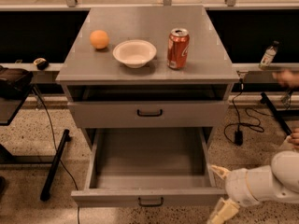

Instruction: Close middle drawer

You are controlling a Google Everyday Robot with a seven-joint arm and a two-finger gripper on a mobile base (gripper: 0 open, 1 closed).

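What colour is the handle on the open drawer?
Black handle, grey front; camera view. The gripper sits by the open drawer at its right front corner, fingers open.

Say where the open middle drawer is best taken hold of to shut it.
Probably the flat front panel of the middle drawer, at the central black bar handle, coming from the front: it stands pulled out, so a centred push should run it straight in. The gripper, fingers apart, sits off its right front corner.

Warm overhead light; jaws of gripper bright, lower right.
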